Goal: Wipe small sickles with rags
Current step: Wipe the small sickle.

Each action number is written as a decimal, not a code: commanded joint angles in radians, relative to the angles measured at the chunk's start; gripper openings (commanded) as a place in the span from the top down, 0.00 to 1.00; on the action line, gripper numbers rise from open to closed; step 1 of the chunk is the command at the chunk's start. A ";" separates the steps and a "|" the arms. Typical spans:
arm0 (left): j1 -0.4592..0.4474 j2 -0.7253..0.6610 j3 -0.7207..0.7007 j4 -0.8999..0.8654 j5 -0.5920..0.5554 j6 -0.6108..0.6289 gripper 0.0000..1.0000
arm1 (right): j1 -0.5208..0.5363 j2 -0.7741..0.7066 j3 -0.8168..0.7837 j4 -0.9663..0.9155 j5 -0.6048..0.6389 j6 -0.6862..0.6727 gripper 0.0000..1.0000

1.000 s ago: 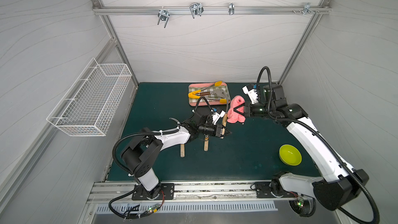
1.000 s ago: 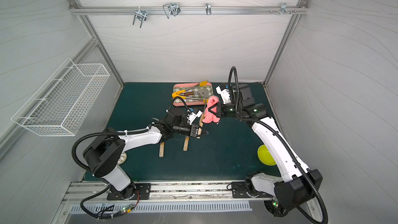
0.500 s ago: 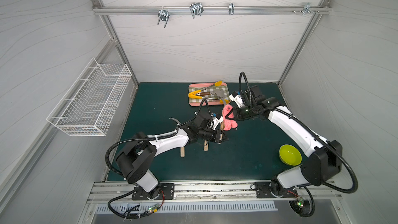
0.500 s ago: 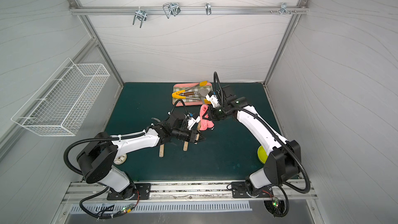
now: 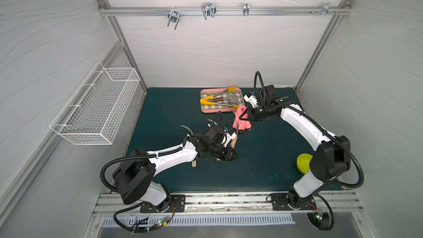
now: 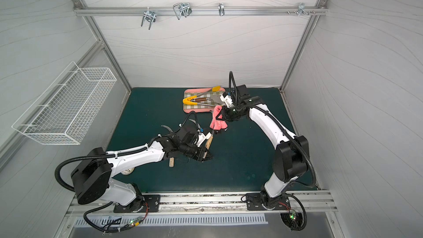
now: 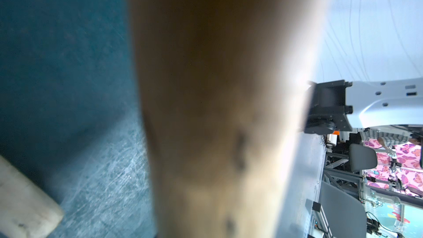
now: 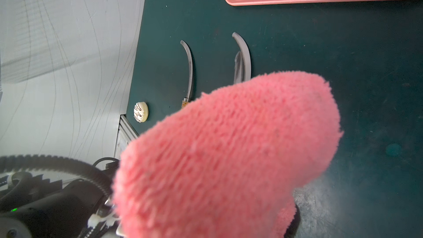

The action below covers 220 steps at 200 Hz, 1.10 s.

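Note:
In both top views my left gripper (image 5: 230, 156) (image 6: 205, 156) is shut on the pale wooden handle of a small sickle (image 5: 233, 143) (image 6: 208, 143). Its thin blade slants up into the pink rag (image 5: 241, 121) (image 6: 218, 121). My right gripper (image 5: 244, 117) (image 6: 221, 116) is shut on that rag, which hangs against the blade. The held handle (image 7: 217, 111) fills the left wrist view as a blur and hides the jaws. The rag fills the lower middle of the right wrist view. Two more sickles lie on the mat, blades (image 8: 189, 69) (image 8: 244, 53) showing and handles mostly hidden under my left arm.
A pink-rimmed checked tray (image 5: 204, 110) with yellow-tipped tongs (image 5: 207, 100) and a spatula stands at the back, close behind the rag. A green bowl (image 5: 302, 162) sits by the right arm's base. A small white round object (image 8: 141, 112) lies at the mat's left edge. A wire basket (image 5: 98, 108) hangs on the left wall.
The right arm has carried the rag leftward and forward onto the held sickle's blade. The left gripper has shifted a little toward the front with the sickle.

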 commanded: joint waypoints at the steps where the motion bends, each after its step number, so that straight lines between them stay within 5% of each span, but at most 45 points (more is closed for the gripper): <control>1: -0.068 -0.060 0.046 0.131 0.090 0.208 1.00 | 0.012 0.067 0.049 0.046 -0.040 -0.060 0.97; 72: -0.084 -0.107 0.053 0.015 0.101 0.302 1.00 | -0.021 0.272 0.310 0.001 -0.087 -0.102 0.97; 110: -0.086 -0.125 0.051 -0.033 0.073 0.322 1.00 | -0.066 0.314 0.424 -0.060 0.013 -0.118 0.98; 181: -0.086 -0.056 0.114 -0.180 -0.173 0.373 1.00 | -0.104 -0.076 0.192 -0.168 0.277 -0.185 0.97; 220: -0.086 0.003 0.167 -0.227 -0.285 0.398 1.00 | -0.037 -0.254 0.057 -0.203 0.301 -0.142 0.95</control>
